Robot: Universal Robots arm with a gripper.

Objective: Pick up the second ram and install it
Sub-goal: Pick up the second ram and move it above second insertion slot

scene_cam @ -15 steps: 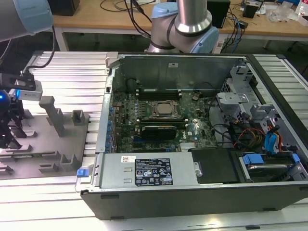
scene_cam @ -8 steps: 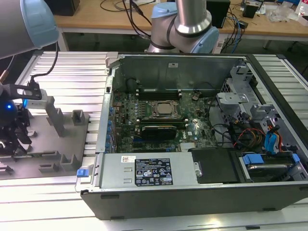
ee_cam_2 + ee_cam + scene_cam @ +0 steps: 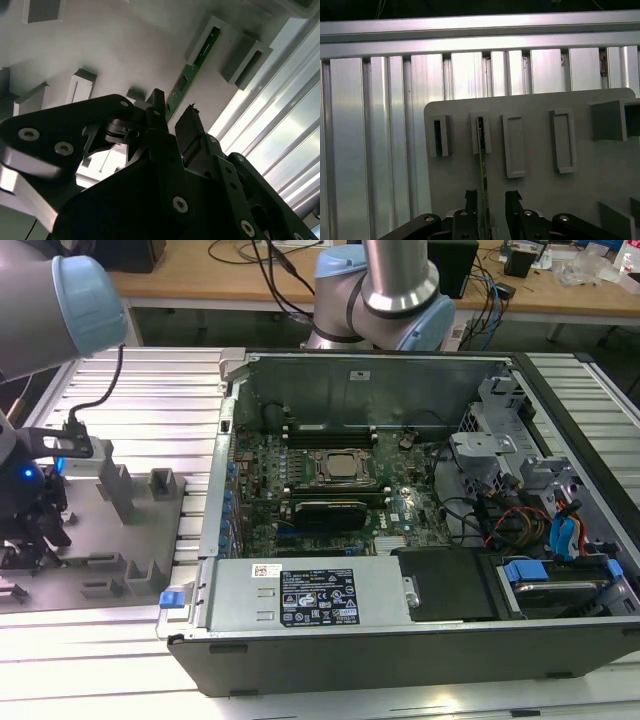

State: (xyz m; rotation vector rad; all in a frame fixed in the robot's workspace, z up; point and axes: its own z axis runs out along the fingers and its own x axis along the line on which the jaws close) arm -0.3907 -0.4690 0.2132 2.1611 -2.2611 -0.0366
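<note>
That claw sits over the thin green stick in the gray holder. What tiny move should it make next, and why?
Probably close the fingers. In the first wrist view the gripper is open, with its tips on either side of the ram. The ram stands on edge in a slot of the gray fixture plate, and nothing is gripped yet.

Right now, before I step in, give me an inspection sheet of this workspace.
Surface: ribbed aluminium table; grey slotted fixture plate on it.
Job's things: thin green ram stick on edge, one end in a raised plate slot.
Clutter: nothing seen loose; open black computer case beside the plate.
Grippers: black pincer open, stick showing in the gap between its fingers.
Cables: black cable at the arm's wrist; coloured wires inside the case.
Surroundings: wooden bench behind.
</note>
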